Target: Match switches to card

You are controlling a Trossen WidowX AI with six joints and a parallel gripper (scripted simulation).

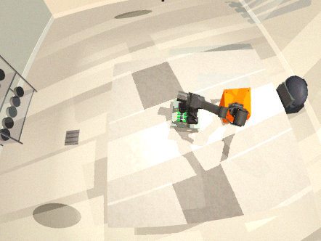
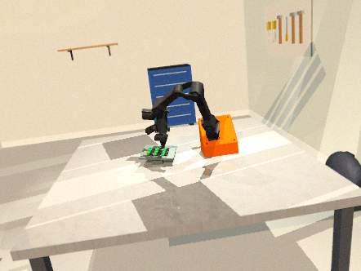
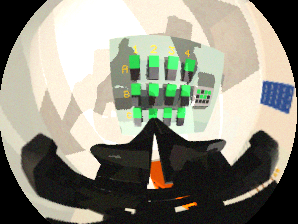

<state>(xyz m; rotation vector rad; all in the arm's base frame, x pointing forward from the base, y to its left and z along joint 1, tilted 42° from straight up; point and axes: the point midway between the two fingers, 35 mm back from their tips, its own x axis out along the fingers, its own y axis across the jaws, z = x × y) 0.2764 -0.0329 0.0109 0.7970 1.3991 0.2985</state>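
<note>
Green and dark grey switches stand in rows on a pale panel. Panel lies on the bench, in from all four edges, and nearer the arm's right-hand edge than the left-hand one.

Labels: columns 1 to 4, rows A and B legible; third row's letter partly lost. Card sits on the panel, to the arm's right of the grid, beside row B; its squares are too small for me to read with confidence.

Pincer: narrow, fingers together, nothing between them. It points down over the panel. In the wrist view its tips overlap the second switch of the nearest row; contact cannot be told.

Arm bends over from an orange base. Base stands in from the edge behind the arm, toward the corner at the arm's right rear. Panel lies between it and the far edge.

Surroundings: blue cabinet past the arm's right-hand edge; dark rounded object beyond the rear edge.
</note>
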